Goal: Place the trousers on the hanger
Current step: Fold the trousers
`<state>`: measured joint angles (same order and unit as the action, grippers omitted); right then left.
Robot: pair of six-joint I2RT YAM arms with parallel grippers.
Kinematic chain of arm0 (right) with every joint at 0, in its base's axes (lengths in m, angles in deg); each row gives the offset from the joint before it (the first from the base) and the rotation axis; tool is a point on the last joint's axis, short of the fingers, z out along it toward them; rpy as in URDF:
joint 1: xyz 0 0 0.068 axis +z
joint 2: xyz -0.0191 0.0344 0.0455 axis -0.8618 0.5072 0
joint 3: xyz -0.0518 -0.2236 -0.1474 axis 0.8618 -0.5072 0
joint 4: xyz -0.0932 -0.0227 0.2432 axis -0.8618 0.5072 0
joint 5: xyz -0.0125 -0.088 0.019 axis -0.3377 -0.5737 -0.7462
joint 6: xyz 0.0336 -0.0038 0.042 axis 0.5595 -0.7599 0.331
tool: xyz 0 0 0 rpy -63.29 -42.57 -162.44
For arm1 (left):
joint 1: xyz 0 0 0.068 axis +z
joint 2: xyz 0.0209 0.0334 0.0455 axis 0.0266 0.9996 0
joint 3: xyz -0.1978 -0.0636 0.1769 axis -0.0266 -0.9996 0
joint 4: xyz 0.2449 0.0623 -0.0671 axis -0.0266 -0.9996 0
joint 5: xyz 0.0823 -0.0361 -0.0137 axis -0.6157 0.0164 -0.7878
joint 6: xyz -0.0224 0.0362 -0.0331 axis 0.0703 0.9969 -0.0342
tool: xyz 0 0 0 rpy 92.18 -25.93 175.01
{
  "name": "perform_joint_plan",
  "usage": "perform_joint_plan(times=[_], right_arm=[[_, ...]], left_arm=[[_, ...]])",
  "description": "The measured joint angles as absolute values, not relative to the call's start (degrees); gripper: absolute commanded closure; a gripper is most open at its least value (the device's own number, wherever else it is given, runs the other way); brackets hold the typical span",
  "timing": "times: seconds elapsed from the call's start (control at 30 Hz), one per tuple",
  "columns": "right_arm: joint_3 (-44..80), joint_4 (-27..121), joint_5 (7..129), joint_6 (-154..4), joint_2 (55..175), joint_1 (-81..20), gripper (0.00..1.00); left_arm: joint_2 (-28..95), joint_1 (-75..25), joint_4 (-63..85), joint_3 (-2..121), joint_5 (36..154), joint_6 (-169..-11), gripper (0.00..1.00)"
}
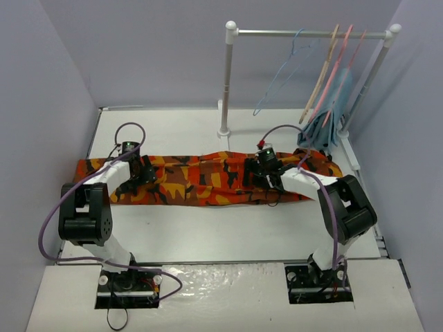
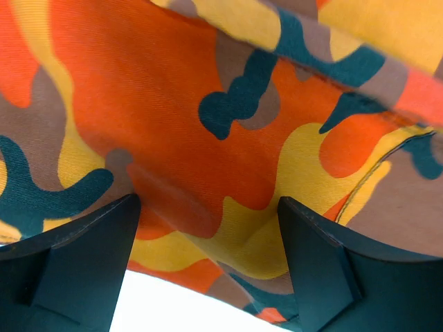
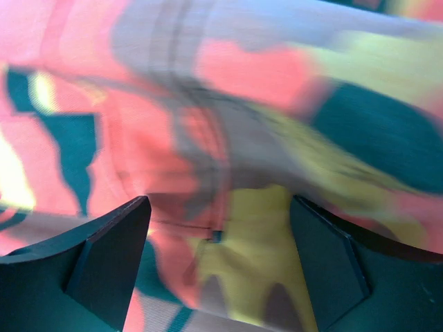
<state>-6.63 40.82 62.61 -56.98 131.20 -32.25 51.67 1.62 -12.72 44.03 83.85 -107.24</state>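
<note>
**Both hands open over the camo trousers**

Left hand (image 2: 208,204) and right hand (image 3: 218,200) are both spread wide, low over the cloth and gripping nothing. Both arms are bent at the elbow, forearms angling inward. The trousers (image 1: 201,181) lie stretched lengthwise across the table (image 1: 228,235), in orange, red, yellow and black camo. The light-blue wire hanger (image 1: 278,76) hangs on the rail (image 1: 308,32) behind.
</note>
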Motion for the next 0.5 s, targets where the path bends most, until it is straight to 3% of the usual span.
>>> perform_joint_plan(times=[0.17,0.5], right_arm=[[-13.2,41.1,63.7,-53.0,124.8,-41.6,0.19],[-16.5,52.9,63.0,-50.6,118.0,-49.9,0.19]], left_arm=[[52.2,-4.1,-11.7,41.9,84.5,-111.4,0.22],[49.6,-10.3,-10.3,39.3,84.6,-116.4,0.22]])
